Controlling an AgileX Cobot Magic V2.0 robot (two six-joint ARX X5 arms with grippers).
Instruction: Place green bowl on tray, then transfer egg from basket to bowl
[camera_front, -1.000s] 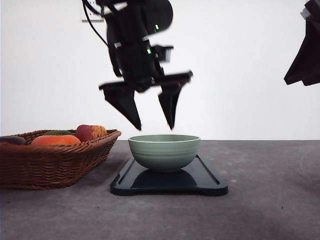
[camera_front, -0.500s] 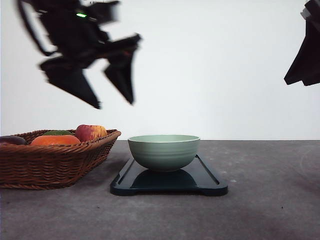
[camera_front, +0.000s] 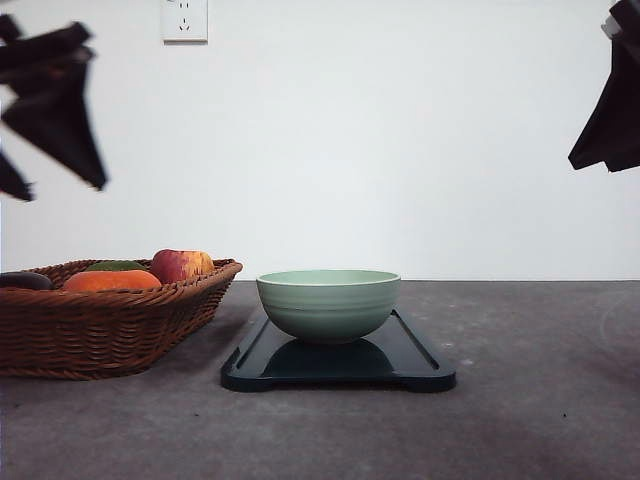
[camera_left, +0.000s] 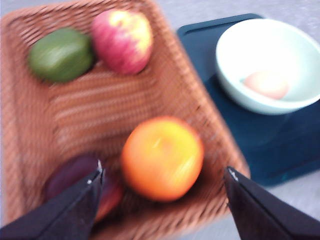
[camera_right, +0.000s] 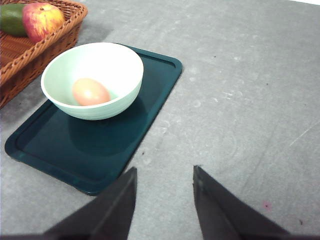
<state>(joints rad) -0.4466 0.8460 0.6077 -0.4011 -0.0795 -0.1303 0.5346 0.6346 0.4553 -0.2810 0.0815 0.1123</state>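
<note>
— Two claws up: is either one carrying anything?
— No. Left claw (camera_left: 162, 182) hangs spread and empty above the basket (camera_left: 210, 132); right claw (camera_right: 164, 192) is parted over bare tabletop (camera_right: 250, 100).
— And the egg (camera_right: 90, 91)?
— Inside the green bowl (camera_right: 107, 107), on the tray (camera_right: 60, 150), at three o'clock from the basket.

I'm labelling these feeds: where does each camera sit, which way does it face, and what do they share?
Front: low at the table edge, facing forward at the bowl on the tray; left gripper and right gripper up at the sides.
Left wrist: above the basket, looking down on fruit; its open jaws frame the view.
Right wrist: above the table, looking down at the egg in the bowl; open jaws.
Shared: all three show bowl, tray and basket.
</note>
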